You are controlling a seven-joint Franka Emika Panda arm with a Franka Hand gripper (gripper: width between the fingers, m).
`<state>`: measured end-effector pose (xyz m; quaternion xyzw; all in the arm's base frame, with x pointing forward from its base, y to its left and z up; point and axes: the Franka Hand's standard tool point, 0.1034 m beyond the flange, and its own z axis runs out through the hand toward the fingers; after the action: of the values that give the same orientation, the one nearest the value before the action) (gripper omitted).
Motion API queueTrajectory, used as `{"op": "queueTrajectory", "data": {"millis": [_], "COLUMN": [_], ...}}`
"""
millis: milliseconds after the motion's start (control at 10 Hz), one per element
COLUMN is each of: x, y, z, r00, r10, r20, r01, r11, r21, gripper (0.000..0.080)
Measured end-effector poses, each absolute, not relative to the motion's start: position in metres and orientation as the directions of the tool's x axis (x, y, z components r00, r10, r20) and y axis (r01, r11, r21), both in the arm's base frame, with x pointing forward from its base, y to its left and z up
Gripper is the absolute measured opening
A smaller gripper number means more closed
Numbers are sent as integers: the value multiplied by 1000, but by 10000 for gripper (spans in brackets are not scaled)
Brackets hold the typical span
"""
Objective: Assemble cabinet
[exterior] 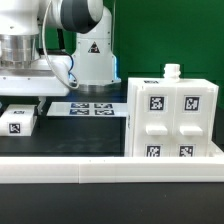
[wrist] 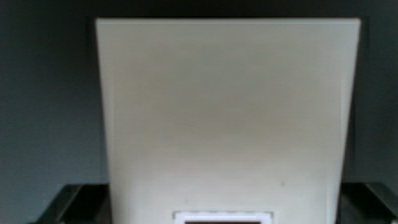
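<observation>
The cabinet (exterior: 170,120) is a large white box with black-and-white tags on its front. It stands upright at the exterior view's right, with a small white knob on top. My gripper (exterior: 20,78) hangs at the exterior view's left, far from the cabinet. It is shut on a flat white panel (exterior: 22,88), still resting on the table. In the wrist view that panel (wrist: 222,100) fills the middle, and my gripper (wrist: 217,205) has dark fingers (wrist: 75,203) against both its sides. A tag edge shows on the panel near the jaws.
The held panel is a small flat white tagged block (exterior: 18,122). The marker board (exterior: 90,108) lies flat between the arm's base and the cabinet. A long white rail (exterior: 110,170) runs across the front of the table.
</observation>
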<state>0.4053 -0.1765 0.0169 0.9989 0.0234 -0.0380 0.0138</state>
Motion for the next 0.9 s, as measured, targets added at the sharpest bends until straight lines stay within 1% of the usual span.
{"op": "queueTrajectory", "data": {"millis": [200, 300, 400, 600, 700, 900], "x": [405, 405, 409, 416, 421, 430], "y": [-176, -173, -160, -140, -129, -96], "z": [17, 20, 39, 71, 83, 116], "r00": [996, 995, 995, 997, 998, 998], "r10": [46, 47, 57, 35, 13, -31], "r20": [-77, -86, -86, -69, -60, -62], "r01": [48, 48, 56, 32, 9, -37], "r11": [-999, -999, -998, -998, -998, -995], "r21": [26, 15, -13, -49, -56, -88], "gripper": [558, 558, 560, 560, 560, 560]}}
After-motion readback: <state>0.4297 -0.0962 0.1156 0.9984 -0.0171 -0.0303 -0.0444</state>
